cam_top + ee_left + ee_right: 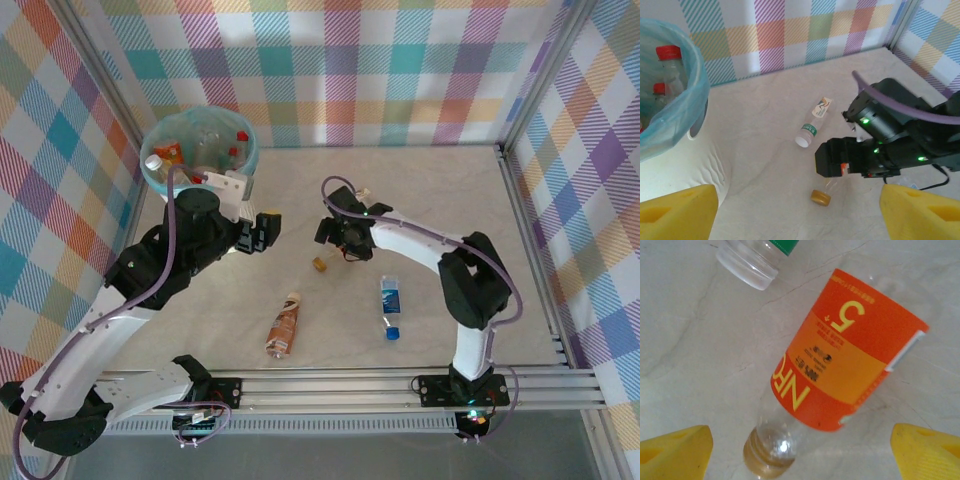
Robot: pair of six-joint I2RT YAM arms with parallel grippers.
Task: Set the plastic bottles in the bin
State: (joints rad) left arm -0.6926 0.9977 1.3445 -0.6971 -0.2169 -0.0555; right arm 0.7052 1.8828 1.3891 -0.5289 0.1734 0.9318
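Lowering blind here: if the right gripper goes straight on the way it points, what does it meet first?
Probably the orange-labelled bottle, lying on the table squarely under the open right gripper. A capless clear bottle lies just beside it. Depth is unclear.

The bin (252, 158), white with a teal liner, stands at the table's 10 o'clock corner and holds several red-capped bottles (670, 65). A brown bottle (285, 325) lies on its side at 7 o'clock, and a clear blue-capped bottle (390, 300) lies at 5 o'clock. Near the centre lies an orange-labelled bottle (840, 355) with a gold cap. In the left wrist view, an uncapped clear bottle (812, 125) with a green band lies at 12 o'clock from that cap.
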